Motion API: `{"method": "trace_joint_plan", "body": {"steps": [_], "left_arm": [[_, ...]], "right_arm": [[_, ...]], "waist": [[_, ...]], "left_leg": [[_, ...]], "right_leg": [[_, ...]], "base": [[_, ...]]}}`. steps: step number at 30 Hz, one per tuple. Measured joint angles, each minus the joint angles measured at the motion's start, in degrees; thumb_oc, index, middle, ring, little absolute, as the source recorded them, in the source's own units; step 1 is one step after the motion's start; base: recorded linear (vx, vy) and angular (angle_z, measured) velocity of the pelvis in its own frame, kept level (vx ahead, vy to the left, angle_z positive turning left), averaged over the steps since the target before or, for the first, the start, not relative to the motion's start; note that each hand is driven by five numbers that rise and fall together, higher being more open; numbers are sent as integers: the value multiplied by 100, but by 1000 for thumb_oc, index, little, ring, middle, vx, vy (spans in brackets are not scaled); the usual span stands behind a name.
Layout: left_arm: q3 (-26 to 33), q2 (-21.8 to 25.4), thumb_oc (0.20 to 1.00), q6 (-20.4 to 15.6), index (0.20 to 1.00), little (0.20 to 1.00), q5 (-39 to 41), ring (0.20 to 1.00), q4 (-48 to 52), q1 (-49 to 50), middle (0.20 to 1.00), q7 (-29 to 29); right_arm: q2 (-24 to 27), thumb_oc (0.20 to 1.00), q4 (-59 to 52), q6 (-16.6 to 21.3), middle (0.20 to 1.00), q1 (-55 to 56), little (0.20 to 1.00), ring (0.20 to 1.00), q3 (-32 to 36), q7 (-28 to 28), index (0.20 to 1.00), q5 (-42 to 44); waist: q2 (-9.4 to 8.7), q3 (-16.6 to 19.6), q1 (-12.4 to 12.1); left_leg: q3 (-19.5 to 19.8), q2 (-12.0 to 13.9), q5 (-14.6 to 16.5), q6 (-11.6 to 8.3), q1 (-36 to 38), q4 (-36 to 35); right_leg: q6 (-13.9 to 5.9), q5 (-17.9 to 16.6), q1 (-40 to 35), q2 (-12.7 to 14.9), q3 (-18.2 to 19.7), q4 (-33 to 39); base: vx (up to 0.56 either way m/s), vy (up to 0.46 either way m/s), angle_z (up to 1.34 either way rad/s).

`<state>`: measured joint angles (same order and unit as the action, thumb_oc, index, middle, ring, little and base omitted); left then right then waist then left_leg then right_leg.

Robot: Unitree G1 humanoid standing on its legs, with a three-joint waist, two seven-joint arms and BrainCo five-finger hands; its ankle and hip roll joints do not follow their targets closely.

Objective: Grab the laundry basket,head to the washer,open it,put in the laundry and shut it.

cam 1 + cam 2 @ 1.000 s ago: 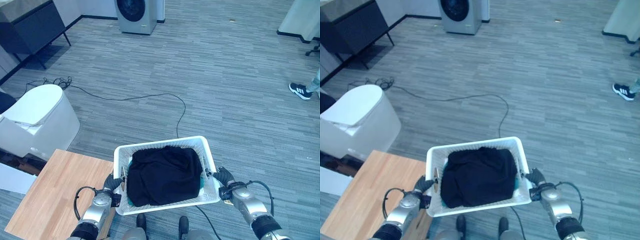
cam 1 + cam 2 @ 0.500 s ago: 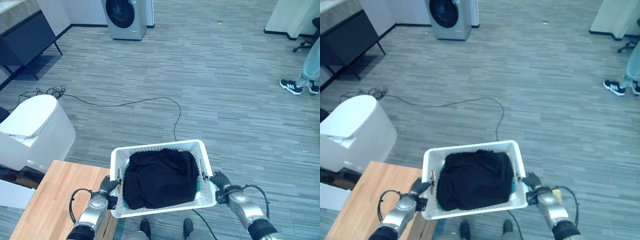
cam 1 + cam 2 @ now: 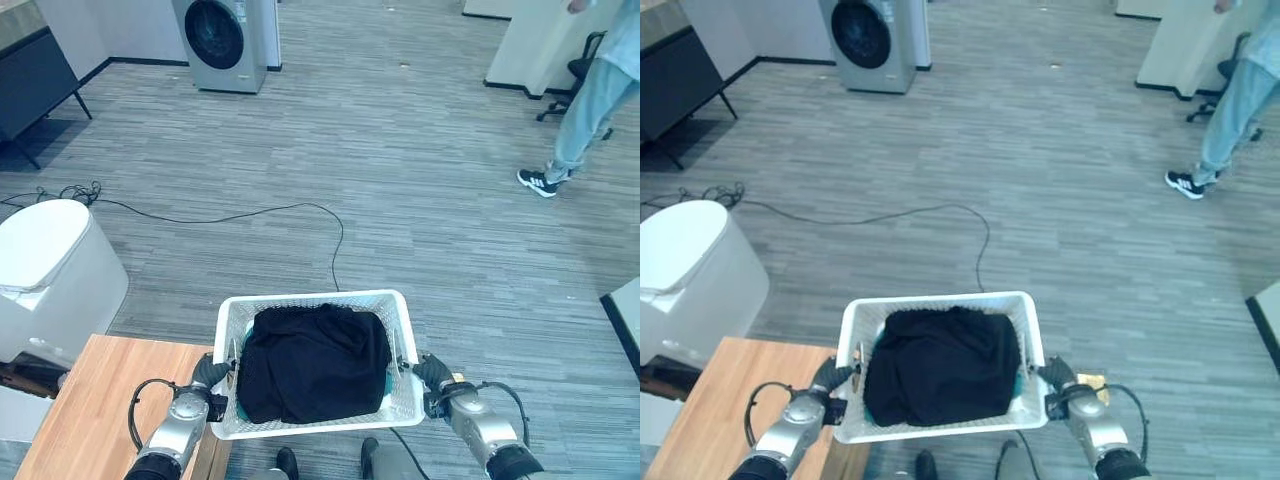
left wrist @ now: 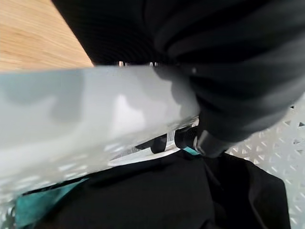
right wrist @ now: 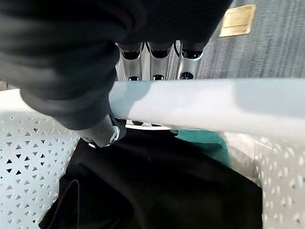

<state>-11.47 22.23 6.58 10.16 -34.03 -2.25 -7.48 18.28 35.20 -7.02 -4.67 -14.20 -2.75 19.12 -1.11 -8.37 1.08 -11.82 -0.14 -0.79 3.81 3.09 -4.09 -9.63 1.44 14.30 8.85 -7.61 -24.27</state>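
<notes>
I carry a white perforated laundry basket (image 3: 404, 340) low in front of me, above the grey floor. Black laundry (image 3: 312, 362) fills it, with a bit of teal cloth (image 5: 202, 141) under it. My left hand (image 3: 209, 375) is shut on the basket's left rim (image 4: 71, 114), its thumb curled over the edge. My right hand (image 3: 433, 373) is shut on the right rim (image 5: 209, 105), fingers under it and thumb over it. The silver washer (image 3: 218, 40) with its round dark door stands far off at the back left.
A wooden table (image 3: 90, 410) lies at my lower left. Beside it stands a white rounded bin (image 3: 50, 270). A black cable (image 3: 250, 213) runs across the floor ahead. A person (image 3: 590, 100) stands at the back right. A dark cabinet (image 3: 30, 80) is at the left.
The camera has moved: the washer, floor and bin have shifted in the views and more of the person's legs has come into view. Both hands keep hold of the basket.
</notes>
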Motion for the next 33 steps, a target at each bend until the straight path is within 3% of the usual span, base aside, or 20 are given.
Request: {"method": "trace_joint_plan", "body": {"steps": [2, 5, 7, 10, 11, 13, 15, 16, 17, 18, 19, 21, 22, 23, 25, 27, 28, 29, 30, 33], "left_arm": [[-6, -16, 200, 0, 200, 200, 3, 200, -4, -19, 200, 1], [-7, -55, 200, -1, 200, 200, 4, 200, -59, -120, 200, 18], [-8, -66, 200, -1, 200, 200, 4, 200, -102, -105, 200, 18], [-4, -222, 200, -4, 200, 200, 3, 200, -333, -99, 200, 15], [-48, -253, 200, -5, 200, 200, 2, 200, -396, -115, 200, 19], [-85, -422, 200, -4, 200, 200, 1, 200, -537, -148, 200, 18], [-84, -529, 200, -5, 200, 200, 2, 200, -614, -171, 200, 14], [-86, -534, 200, -5, 200, 200, 2, 200, -621, -171, 200, 17], [-113, -550, 200, -30, 200, 200, 3, 200, -610, -239, 200, 20], [-119, -568, 200, -62, 200, 200, 2, 200, -622, -278, 200, 19], [-119, -566, 200, -66, 200, 200, 2, 200, -669, -349, 200, 19], [-164, -530, 200, -60, 200, 200, 1, 200, -782, -618, 200, 18], [-291, -476, 200, -55, 200, 200, -1, 200, -812, -798, 200, 18], [-389, -452, 200, -38, 200, 200, -2, 200, -811, -883, 200, 21], [-387, -472, 200, -34, 200, 200, 0, 200, -803, -894, 200, 20], [-329, -408, 200, -34, 200, 200, 1, 200, -812, -885, 200, 17], [-329, -374, 200, -37, 200, 200, 2, 200, -825, -877, 200, 20], [-323, -337, 200, -33, 200, 200, 2, 200, -823, -875, 200, 11], [-311, -218, 200, -18, 200, 200, 9, 200, -822, -809, 200, 13], [-264, -146, 200, -18, 200, 200, 17, 200, -685, -610, 200, 13]], "right_arm": [[44, 200, -59, -7, 200, 12, 200, 200, 1, 0, 200, 0], [90, 200, -102, -7, 200, 78, 200, 200, 12, -13, 200, 9], [78, 200, -104, -7, 200, 120, 200, 200, 11, -13, 200, 9], [107, 200, -59, -22, 200, 213, 200, 200, 25, -13, 200, -17], [137, 200, -41, -26, 200, 271, 200, 200, 23, -24, 200, -17], [271, 200, -3, -27, 200, 292, 200, 200, 31, -27, 200, -16], [409, 200, -7, -29, 200, 233, 200, 200, 33, -102, 200, -16], [447, 200, -105, -40, 200, 232, 200, 200, 38, -112, 200, -16], [450, 200, -186, -39, 200, 273, 200, 200, 158, -119, 200, -17], [480, 200, -227, -35, 200, 266, 200, 200, 177, -117, 200, -17], [504, 200, -299, -34, 200, 267, 200, 200, 176, -117, 200, -16], [489, 200, -313, -18, 200, 275, 200, 200, 182, -101, 200, -7], [488, 200, -247, -18, 200, 245, 200, 200, 220, -85, 200, 42], [528, 200, -187, -18, 200, 141, 200, 200, 231, -83, 200, 64], [543, 200, -165, -10, 200, 28, 200, 200, 228, -25, 200, 69], [492, 200, -140, -7, 200, -100, 200, 200, 132, 10, 200, 79], [475, 200, -52, -3, 200, -130, 200, 200, 60, 28, 200, 84], [458, 200, -15, -4, 200, -168, 200, 200, 10, 30, 200, 87], [351, 200, 131, -5, 200, -356, 200, 200, -79, 25, 200, 83], [277, 200, 229, -9, 200, -359, 200, 200, -192, 26, 200, 82]], "waist": [[67, -43, 55], [134, -113, 225], [117, -127, 265], [-9, -127, 316], [-67, -108, 344], [102, -51, 487], [194, -54, 424], [98, -51, 410], [-70, 25, 420], [-98, 43, 396], [-102, 45, 397], [-264, -24, 408], [-356, -84, 427], [-391, -101, 433], [-325, -100, 423], [-202, -178, 257], [-217, -182, 172], [-229, -184, 16], [-225, -266, -124], [-209, -240, -196]], "left_leg": [[6, -7, 0, 34, -31, -11], [37, -91, 65, 31, -11, 10], [79, -131, 85, 7, 119, -41], [282, -122, 358, -323, 411, -9], [404, -86, 414, -409, 514, -6], [691, 278, 547, -627, 543, 197], [837, 730, 628, -802, 518, 678], [1042, 857, 619, -902, 304, 1364], [1454, 903, 331, -1505, -475, 2941], [1636, 947, 11, -1782, -829, 3547], [1738, 998, -374, -1872, -1136, 4059], [1458, 1196, -1259, -1849, -1855, 5095], [897, 1313, -993, -1586, -2322, 5652], [378, 1191, -466, -1258, -2468, 5506], [286, 637, 81, -1265, -2430, 4252], [-73, 556, 115, -1096, -2312, 2415], [263, 455, 64, -1055, -2273, 1638], [669, 424, -46, -985, -2153, 847], [1087, 418, -239, -862, -2232, 671], [1088, 152, -435, -547, -2108, 1099]], "right_leg": [[-26, 51, 134, 28, -68, 396], [-283, -215, 279, 425, -10, 2115], [-283, -422, 375, 572, -26, 2342], [-268, -593, 111, 585, -84, 2271], [-122, -707, -77, 495, 30, 2267], [1, -981, -233, 74, 216, 2105], [333, -776, -469, -413, 196, 1991], [505, -658, -698, -512, 48, 2038], [735, -508, -920, -582, -116, 2124], [828, -453, -1016, -662, -156, 2111], [953, -381, -1089, -747, -231, 2103], [1326, -251, -1271, -762, -507, 2134], [1357, -166, -1344, -752, -644, 2158], [1335, -195, -1379, -762, -691, 2173], [1241, -109, -1511, -873, -686, 2358], [1235, -82, -1779, -1235, -621, 2613], [1090, 32, -1938, -1347, -507, 2817], [1140, -72, -1977, -1465, -384, 2843], [1107, -17, -2166, -1634, -83, 2903], [1122, 152, -2509, -1657, 99, 2900]], "base": [[227, -77, 5], [307, -105, 18], [399, -139, 13], [326, -149, 28], [343, -182, 69], [311, -175, 66], [346, -241, 26], [395, -381, 42], [336, -387, 32], [328, -443, 32], [207, -320, 21], [178, -165, 55], [273, -39, 62], [297, -27, 43], [341, 3, 8], [485, 64, -21], [410, 65, -55], [528, 131, -81], [373, 112, -112], [371, 151, -72]]}}
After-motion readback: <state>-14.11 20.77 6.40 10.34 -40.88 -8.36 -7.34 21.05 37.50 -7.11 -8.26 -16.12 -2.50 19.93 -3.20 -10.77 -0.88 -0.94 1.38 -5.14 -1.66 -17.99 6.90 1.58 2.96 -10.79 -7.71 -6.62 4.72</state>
